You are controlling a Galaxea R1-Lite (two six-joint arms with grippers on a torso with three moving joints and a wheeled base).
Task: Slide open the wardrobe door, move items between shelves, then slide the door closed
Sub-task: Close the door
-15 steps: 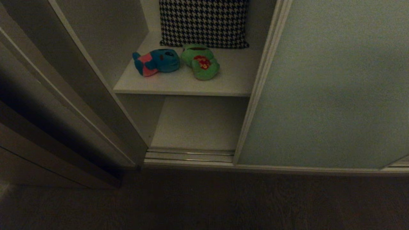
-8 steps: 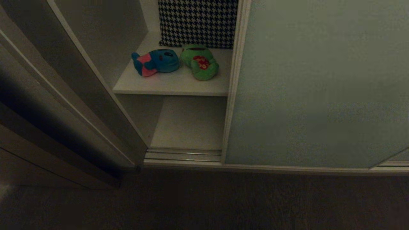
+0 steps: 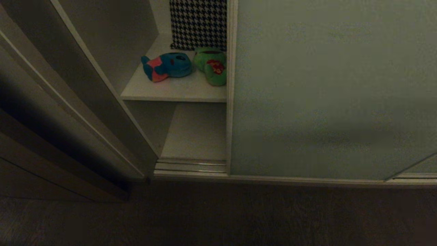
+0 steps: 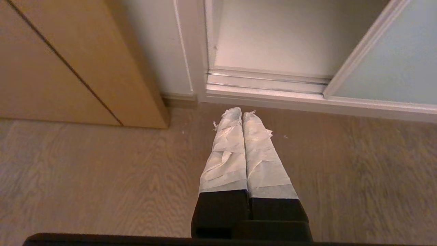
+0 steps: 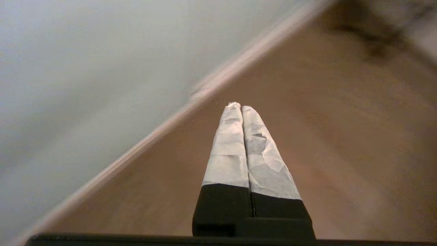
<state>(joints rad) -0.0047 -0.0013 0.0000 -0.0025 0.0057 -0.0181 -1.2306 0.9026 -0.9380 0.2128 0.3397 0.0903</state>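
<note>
Matte grey-green, flat and wide, framed by a thin cream edge: the sliding wardrobe door (image 3: 327,89) covers most of the compartment, its leading edge overlapping the right side of the green frog plush (image 3: 212,65) in the head view. White, smooth, straight-fronted: the upper shelf (image 3: 170,92), bearing both toys around its middle. Soft blue plush with a pink top (image 3: 167,66), rounded, lying on its side to the left of the frog and touching or very nearly touching it (contact not certain). Frog: bright green, with a red flowered patch, partly hidden by the door frame. Houndstooth cushion (image 3: 198,24), black and white woven pattern, upright against the back wall behind the toys. Lower shelf (image 3: 196,133): plain white board, just behind the metal floor track (image 3: 191,165). Floor (image 4: 102,177): wood-grain boards, pale brown. Left gripper (image 4: 242,112): black body, fingers wrapped in crinkled white tape, pressed together with nothing between them, hanging over the floor just short of the wardrobe threshold. Right gripper (image 5: 238,106): same black and taped build, fingers likewise pressed together and empty, above the floor beside the door's lower frame edge; surroundings blurred.
</note>
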